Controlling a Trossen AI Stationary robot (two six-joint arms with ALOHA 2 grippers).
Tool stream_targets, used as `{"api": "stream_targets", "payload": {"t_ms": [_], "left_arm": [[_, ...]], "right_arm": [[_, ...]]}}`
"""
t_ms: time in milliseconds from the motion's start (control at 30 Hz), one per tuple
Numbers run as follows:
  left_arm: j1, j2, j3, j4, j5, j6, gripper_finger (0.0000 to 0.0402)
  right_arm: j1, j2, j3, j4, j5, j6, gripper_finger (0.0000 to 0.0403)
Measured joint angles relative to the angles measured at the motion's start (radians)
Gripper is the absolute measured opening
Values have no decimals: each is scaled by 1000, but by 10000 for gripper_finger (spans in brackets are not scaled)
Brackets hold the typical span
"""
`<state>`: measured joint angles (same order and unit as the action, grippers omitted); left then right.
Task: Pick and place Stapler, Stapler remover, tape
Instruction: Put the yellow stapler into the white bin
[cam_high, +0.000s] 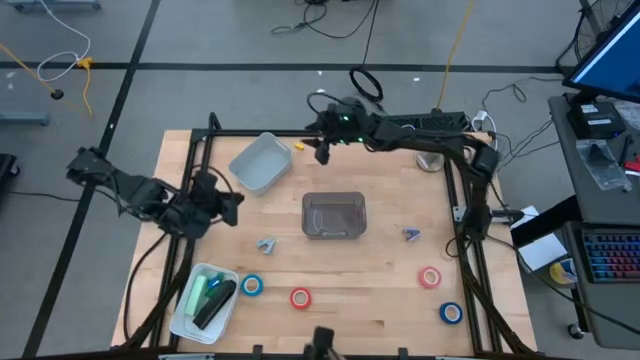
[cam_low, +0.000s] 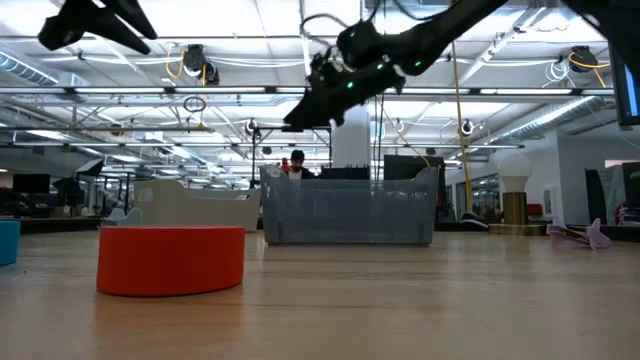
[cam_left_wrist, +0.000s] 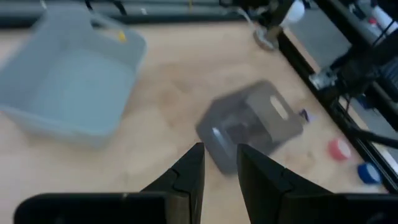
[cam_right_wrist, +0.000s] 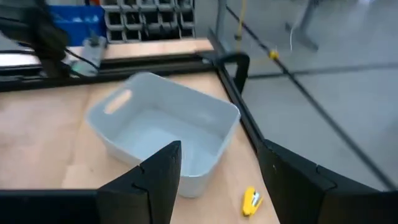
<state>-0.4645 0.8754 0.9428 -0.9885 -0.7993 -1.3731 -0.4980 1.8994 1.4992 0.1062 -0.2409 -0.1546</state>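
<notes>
Both grippers hang above the table and hold nothing. My right gripper (cam_high: 322, 152) (cam_right_wrist: 221, 155) is open over the far edge, beside a tilted white bin (cam_high: 260, 162) (cam_right_wrist: 163, 127); a small yellow piece (cam_right_wrist: 251, 201) lies next to that bin. My left gripper (cam_high: 235, 205) (cam_left_wrist: 219, 152) sits left of the clear grey bin (cam_high: 334, 215) (cam_left_wrist: 252, 124), its fingers a narrow gap apart. The tape rolls lie flat near the near edge: blue (cam_high: 252, 285), red (cam_high: 300, 297) (cam_low: 170, 258), red (cam_high: 430, 277), blue (cam_high: 451, 313). A grey remover (cam_high: 265, 243) and a purple remover (cam_high: 411, 234) lie on the wood.
A white tray (cam_high: 186, 312) at the near left corner holds a green thing (cam_high: 200, 293) and a black thing (cam_high: 217, 304) that look like staplers. A black frame (cam_high: 468, 200) borders the table. Bare wood lies between the grey bin and the tape rolls.
</notes>
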Motion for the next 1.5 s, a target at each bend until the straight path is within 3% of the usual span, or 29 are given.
{"api": "stream_targets", "payload": {"t_ms": [300, 600, 833, 967, 1300, 1400, 1500], "left_arm": [[100, -7, 0, 43, -59, 128, 93], [209, -2, 0, 238, -60, 313, 93], [369, 24, 0, 417, -12, 519, 93], [550, 77, -1, 546, 163, 755, 93], [1118, 290, -1, 736, 843, 1158, 93], [1212, 399, 58, 728, 975, 1255, 93], [1263, 535, 195, 641, 1033, 1342, 93]], "right_arm": [[-30, 171, 194, -215, -14, 72, 208], [-82, 230, 276, -253, -181, 223, 208], [-121, 205, 277, -253, -343, 354, 208], [-139, 160, 280, -224, -391, 334, 208], [-232, 66, 278, -247, -416, 244, 208], [-265, 37, 278, -247, -415, 240, 208], [-296, 17, 278, -246, -416, 240, 208]]}}
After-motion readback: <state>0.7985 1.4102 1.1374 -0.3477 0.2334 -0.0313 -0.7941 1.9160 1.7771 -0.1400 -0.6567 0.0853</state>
